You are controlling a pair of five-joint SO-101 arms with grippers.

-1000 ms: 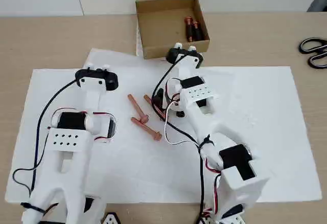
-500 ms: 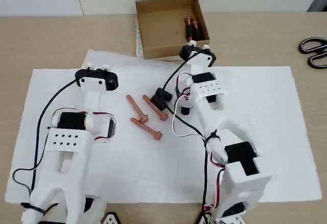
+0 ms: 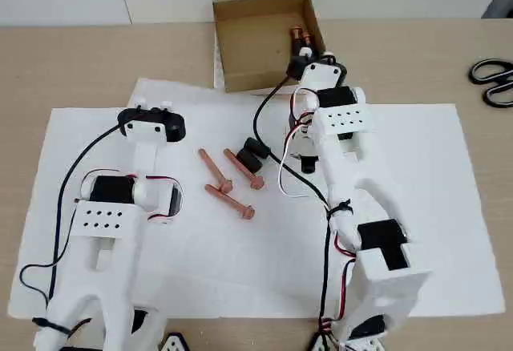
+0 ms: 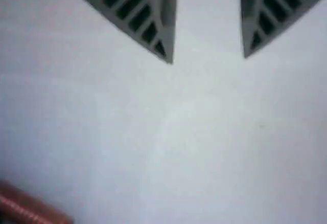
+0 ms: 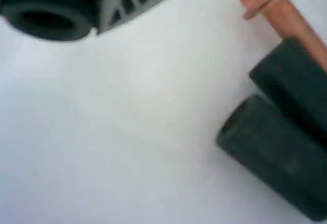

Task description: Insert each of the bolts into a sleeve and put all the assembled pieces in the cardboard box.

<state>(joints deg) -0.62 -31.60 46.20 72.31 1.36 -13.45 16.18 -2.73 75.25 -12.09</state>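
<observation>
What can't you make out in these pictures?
- Pieces in the box: high view, small, right arm overlaps them; count unclear.
- Bolt: left wrist view, cut off at the edge, blurred.
- Whether the sleeve is gripped: right wrist view, edge cuts it off.

Left arm (image 3: pixel 120 223) and right arm (image 3: pixel 353 167) (the one by the cardboard box (image 3: pixel 255 42)): chunky white plastic, black motors, black cables, red wires, ribbed grey fingers (image 4: pixel 138 9).
</observation>
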